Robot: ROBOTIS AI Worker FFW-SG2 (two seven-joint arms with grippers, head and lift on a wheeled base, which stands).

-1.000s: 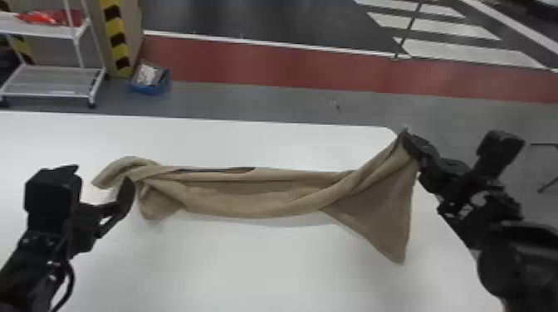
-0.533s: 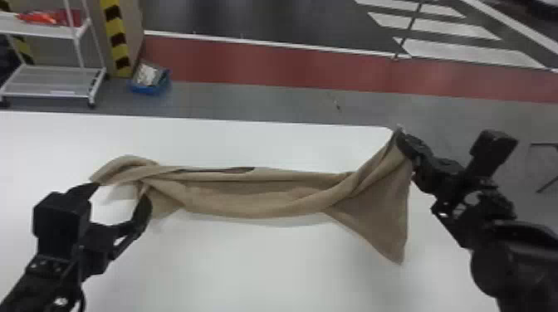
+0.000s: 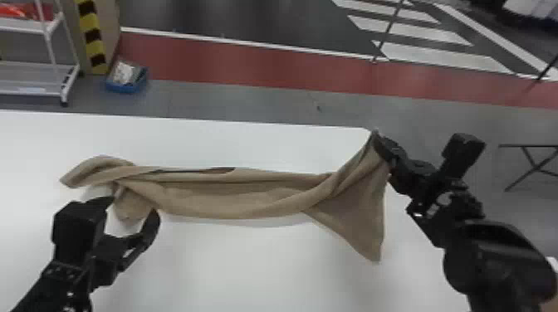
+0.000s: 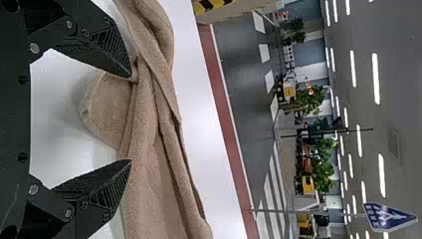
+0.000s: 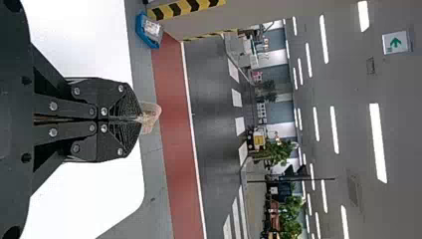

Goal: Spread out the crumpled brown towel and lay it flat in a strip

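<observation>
The brown towel [image 3: 232,195] lies bunched in a long twisted band across the white table, its right end lifted into a hanging triangle. At that raised corner my right gripper [image 3: 375,139] holds the cloth. In the right wrist view the right gripper [image 5: 141,119] is shut, a bit of towel [image 5: 151,117] poking out past its tips. My left gripper [image 3: 135,205] stands open at the towel's left end, a drooping flap between its fingers. In the left wrist view, the left gripper [image 4: 131,119] has its fingers spread wide, with folded towel [image 4: 149,134] across their tips.
The white table [image 3: 249,269] extends under the towel, its far edge just behind the lifted corner. Beyond it on the floor are a blue bin [image 3: 126,79] and a white shelf rack [image 3: 50,91]. A black-legged stand [image 3: 527,155] is off to the right.
The left gripper has moved right and down to the towel's left end, its fingers now around the flap. The right gripper has shifted slightly left with the corner still in it.
</observation>
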